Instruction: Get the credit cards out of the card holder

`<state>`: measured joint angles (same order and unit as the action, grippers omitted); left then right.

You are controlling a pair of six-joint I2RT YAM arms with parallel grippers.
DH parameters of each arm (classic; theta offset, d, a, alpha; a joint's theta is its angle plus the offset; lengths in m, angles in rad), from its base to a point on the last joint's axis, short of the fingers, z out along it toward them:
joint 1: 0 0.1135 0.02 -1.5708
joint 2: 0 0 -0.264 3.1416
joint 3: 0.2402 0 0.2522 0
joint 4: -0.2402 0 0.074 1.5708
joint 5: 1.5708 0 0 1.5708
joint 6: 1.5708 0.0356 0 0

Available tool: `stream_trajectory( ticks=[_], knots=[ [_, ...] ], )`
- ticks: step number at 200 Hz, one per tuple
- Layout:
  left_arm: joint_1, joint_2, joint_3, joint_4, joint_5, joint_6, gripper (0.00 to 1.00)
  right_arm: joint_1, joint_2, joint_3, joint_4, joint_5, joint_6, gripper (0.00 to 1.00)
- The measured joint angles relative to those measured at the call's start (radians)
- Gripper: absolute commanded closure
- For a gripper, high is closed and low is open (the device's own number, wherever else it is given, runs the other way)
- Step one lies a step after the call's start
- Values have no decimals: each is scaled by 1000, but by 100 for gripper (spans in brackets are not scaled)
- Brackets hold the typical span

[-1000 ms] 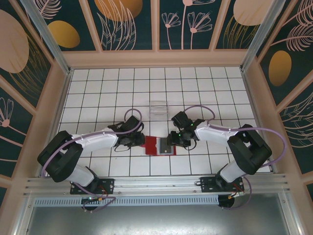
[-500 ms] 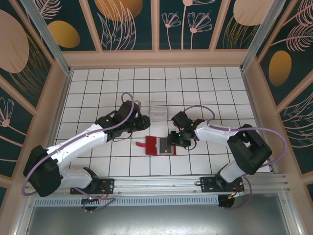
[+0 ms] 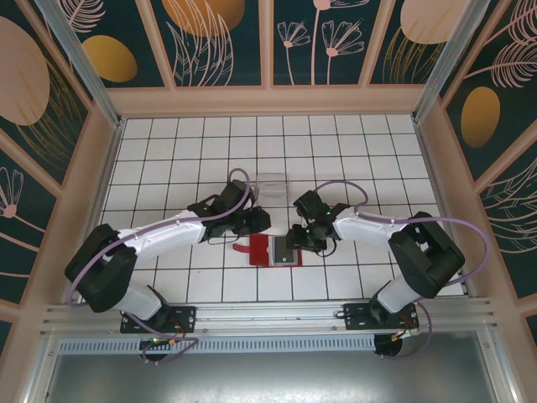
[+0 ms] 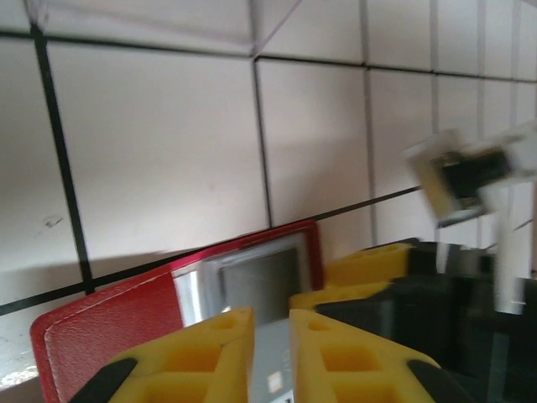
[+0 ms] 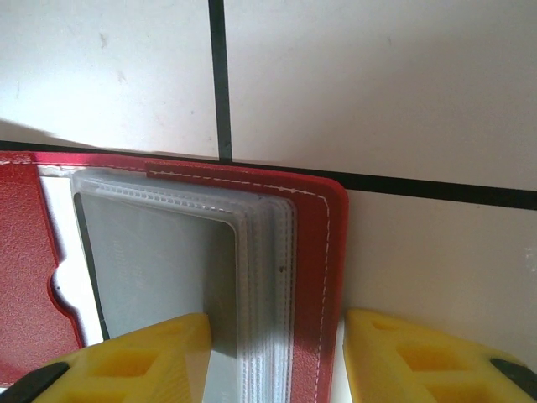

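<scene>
The red card holder (image 3: 260, 250) lies open on the white tiles, its grey inner side (image 3: 287, 250) to the right. A grey credit card (image 5: 159, 260) sits in its stack of clear sleeves (image 5: 264, 277). My right gripper (image 5: 277, 327) is open astride the holder's right edge (image 5: 331, 252): one finger rests on the sleeves, the other stands on the tile beside the red cover. Just above the holder (image 4: 109, 323) hovers my left gripper (image 4: 271, 327), its fingers drawn close with a narrow slit and nothing between them. The right gripper's fingers (image 4: 369, 267) stand beside the sleeve (image 4: 260, 281).
A clear plastic box (image 3: 271, 185) stands one tile behind the holder; the right gripper shows blurred with a dark piece in the left wrist view (image 4: 470, 172). Both arms (image 3: 168, 231) (image 3: 377, 227) meet over the holder. Raised walls enclose the tiled floor.
My left gripper swung up toward the clear box, then moved over the holder, its fingers closing in. The right gripper and the holder have stayed put.
</scene>
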<state>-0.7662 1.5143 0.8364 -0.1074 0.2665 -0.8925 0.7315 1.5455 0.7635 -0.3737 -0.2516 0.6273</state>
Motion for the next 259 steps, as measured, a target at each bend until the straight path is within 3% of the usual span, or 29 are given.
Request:
stream_trajectory(
  ticks=[50,111,259],
  knots=[
    [0,62,-130,97,67,-22,84,0,2,0,14,-13,0,58],
    [0,124,-171,227,139,-45,81,1,21,3,60,-44,1,63],
    [-1,142,-155,228,166,-34,72,3,23,2,75,-50,4,63]
  ],
)
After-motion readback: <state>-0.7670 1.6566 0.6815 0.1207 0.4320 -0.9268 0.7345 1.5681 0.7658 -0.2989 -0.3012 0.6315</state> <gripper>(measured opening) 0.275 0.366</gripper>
